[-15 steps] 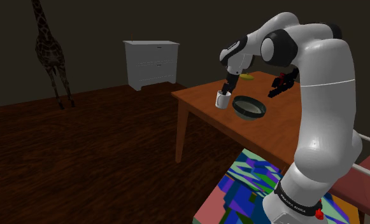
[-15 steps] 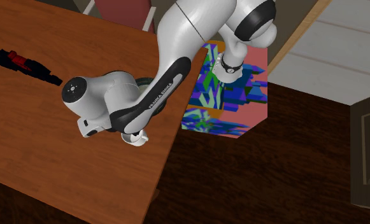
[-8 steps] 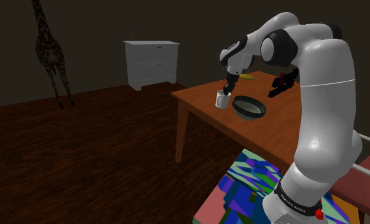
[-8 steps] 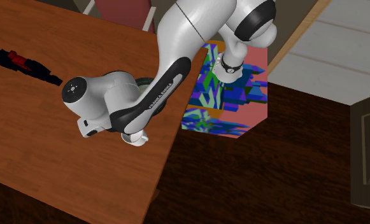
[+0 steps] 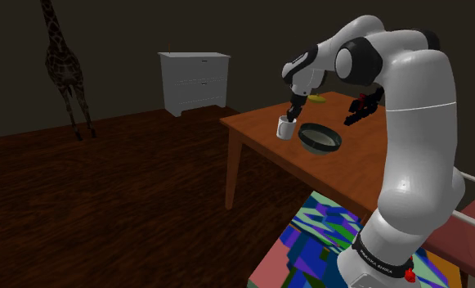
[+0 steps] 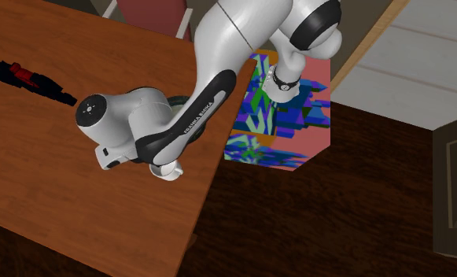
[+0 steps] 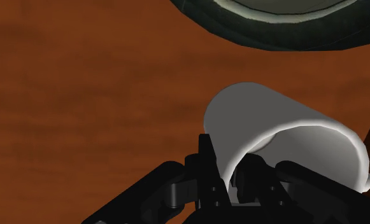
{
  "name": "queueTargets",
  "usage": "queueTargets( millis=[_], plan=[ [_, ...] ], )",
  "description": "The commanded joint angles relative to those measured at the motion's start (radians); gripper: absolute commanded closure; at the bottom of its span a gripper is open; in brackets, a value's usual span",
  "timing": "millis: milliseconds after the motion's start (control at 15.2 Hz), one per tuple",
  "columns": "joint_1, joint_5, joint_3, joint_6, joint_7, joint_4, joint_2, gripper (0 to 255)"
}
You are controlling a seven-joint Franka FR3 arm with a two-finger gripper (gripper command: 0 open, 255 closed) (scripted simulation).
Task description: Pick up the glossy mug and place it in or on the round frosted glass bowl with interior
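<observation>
A white glossy mug [image 5: 286,128] stands on the brown wooden table [image 5: 252,129], near its corner. Beside it, on the shoulder view's right, sits a dark round bowl [image 5: 320,139] with a pale rim. My black gripper [image 5: 291,115] comes down onto the mug from above. In the wrist view the gripper [image 7: 231,170] is shut on the mug [image 7: 260,121], one finger inside its wall and one outside. The bowl [image 7: 266,25] lies just beyond the mug. From the second exterior view the mug [image 6: 168,171] peeks out under the hand, close to the table edge.
A black and red object [image 5: 362,106] lies farther back on the table, and a small yellow thing [image 5: 315,98] behind the hand. A white dresser [image 5: 194,80] and a giraffe figure [image 5: 64,65] stand on the dark floor. The colourful stand [image 5: 325,237] is below.
The fingers have closed on the mug's wall. The arm and the mug have hardly moved.
</observation>
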Motion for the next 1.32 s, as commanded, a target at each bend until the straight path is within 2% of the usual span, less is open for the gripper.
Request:
queueTargets(
  millis=[0, 1254],
  plan=[
    [0.001, -0.006, -0.003, -0.016, 0.005, 0.009, -0.008, 255],
    [0.006, -0.064, -0.032, -0.231, 0.054, 0.161, -0.085, 255]
  ],
)
